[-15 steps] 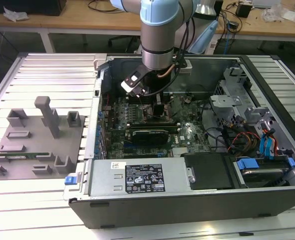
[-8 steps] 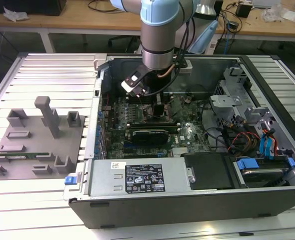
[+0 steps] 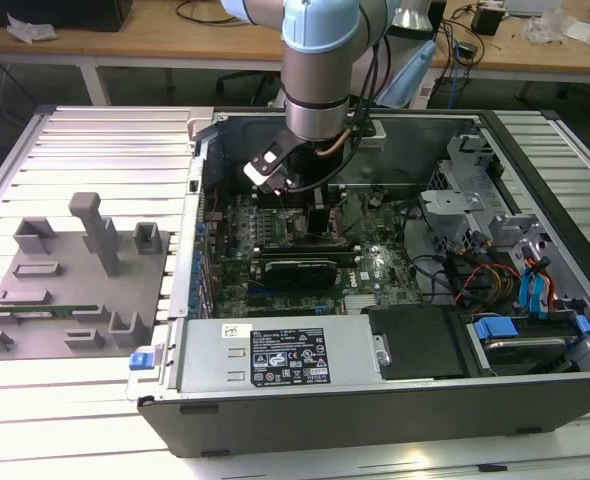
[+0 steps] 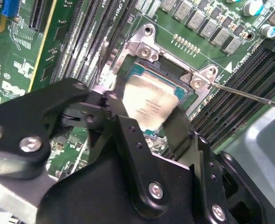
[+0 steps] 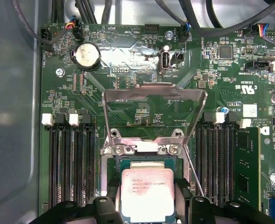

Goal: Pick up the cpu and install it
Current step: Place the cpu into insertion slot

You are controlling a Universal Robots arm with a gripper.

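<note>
The fingers point(image 5: 112, 198) are drawn in onto the cpu point(image 5: 147, 189), one on each of two opposite edges, pinching it flat with its silvery top up. The gripper point(image 4: 147, 121) holds the chip just over the socket point(image 5: 147, 159), overlapping the open well. It seems not yet seated. Gripping by the edges likely leaves the contact underside free and keeps the chip level with the well. Beyond the socket, the hinged load plate point(image 5: 154, 93) stands swung back and its thin lever point(image 5: 193, 175) is released, so the well lies open. Memory slots point(image 5: 70, 163) flank the socket on the motherboard point(image 5: 207, 93), inside the open computer case point(image 3: 375, 420).
</note>
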